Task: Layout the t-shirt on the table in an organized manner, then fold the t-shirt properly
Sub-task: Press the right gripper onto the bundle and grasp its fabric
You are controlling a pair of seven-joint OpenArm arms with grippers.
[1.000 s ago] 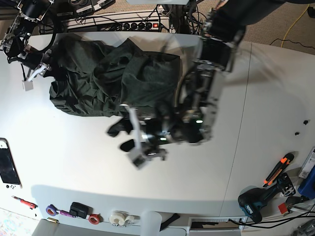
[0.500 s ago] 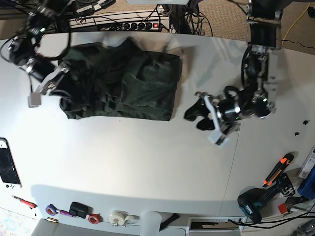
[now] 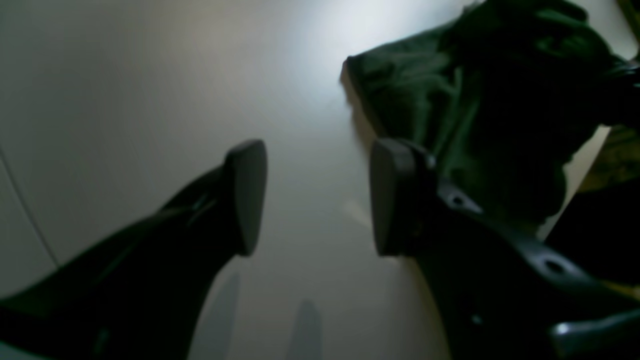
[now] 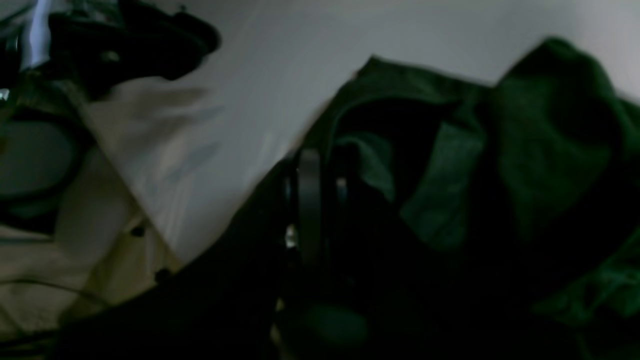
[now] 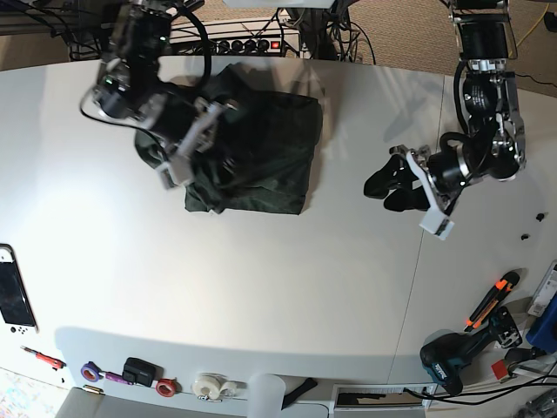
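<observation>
While my right end effector (image 5: 205, 155) pinches a fold of the t-shirt (image 5: 261, 157), bunched at the counter's (image 5: 261, 287) far side, my left end effector (image 5: 389, 189) hangs half open, well apart, empty.

I can't read a single word, number or brand mark from here — the wrist views are dark and blurred, and everything in the overhead view is too small.

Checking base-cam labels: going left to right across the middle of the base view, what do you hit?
Right hand → t-shirt → bare table → left hand → table seam.
</observation>
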